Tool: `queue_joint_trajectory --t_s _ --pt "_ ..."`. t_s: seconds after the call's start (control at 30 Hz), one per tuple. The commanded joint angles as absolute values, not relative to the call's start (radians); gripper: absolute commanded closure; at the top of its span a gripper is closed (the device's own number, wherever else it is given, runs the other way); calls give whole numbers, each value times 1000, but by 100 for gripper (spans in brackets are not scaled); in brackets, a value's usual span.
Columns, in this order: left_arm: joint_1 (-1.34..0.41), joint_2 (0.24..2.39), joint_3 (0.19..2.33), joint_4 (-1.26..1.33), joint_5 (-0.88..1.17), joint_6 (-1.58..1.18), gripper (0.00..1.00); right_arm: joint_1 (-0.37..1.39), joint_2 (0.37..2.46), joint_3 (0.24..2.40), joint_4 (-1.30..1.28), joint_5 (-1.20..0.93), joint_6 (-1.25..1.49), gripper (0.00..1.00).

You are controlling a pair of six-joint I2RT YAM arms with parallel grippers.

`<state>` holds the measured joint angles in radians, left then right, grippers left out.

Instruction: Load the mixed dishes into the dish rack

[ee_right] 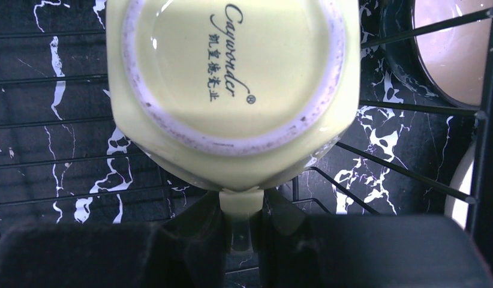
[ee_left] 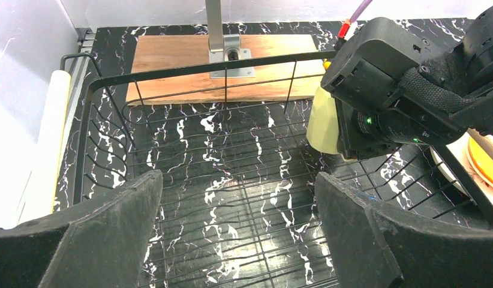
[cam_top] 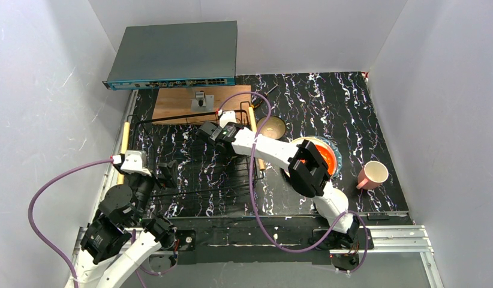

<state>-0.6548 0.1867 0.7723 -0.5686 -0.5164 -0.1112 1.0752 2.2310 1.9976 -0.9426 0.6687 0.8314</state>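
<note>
Camera above: right gripper (cam_top: 222,124) closed on yellow-green mug (cam_top: 227,114) at far right corner of dish rack (cam_top: 190,180). Left gripper (cam_top: 167,173) spread wide, empty, over rack's near left part. Outside rack, to its right: one bowl (cam_top: 272,127), one pink mug (cam_top: 372,174), one stack of plates with orange plate (cam_top: 331,159) on top and teal plate (cam_top: 337,147) showing as a rim beneath; full count hidden by arm.

Left wrist: two fingers (ee_left: 112,234) far apart above wire floor, touching nothing. One mug inside rack, close to right wall.

Right wrist: fingers pinched on mug's handle (ee_right: 239,201), base toward camera. One bowl beyond rack wall.
</note>
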Motion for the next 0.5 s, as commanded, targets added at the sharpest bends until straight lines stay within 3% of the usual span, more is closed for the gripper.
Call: queue_joint_trajectory --t_s 0.0,0.47 --pt "-656 183 761 -548 -520 -101 2 1069 2216 2028 -882 776 836 75" --pt "-656 188 759 -546 -522 -101 2 1062 2244 2028 -827 802 799 62"
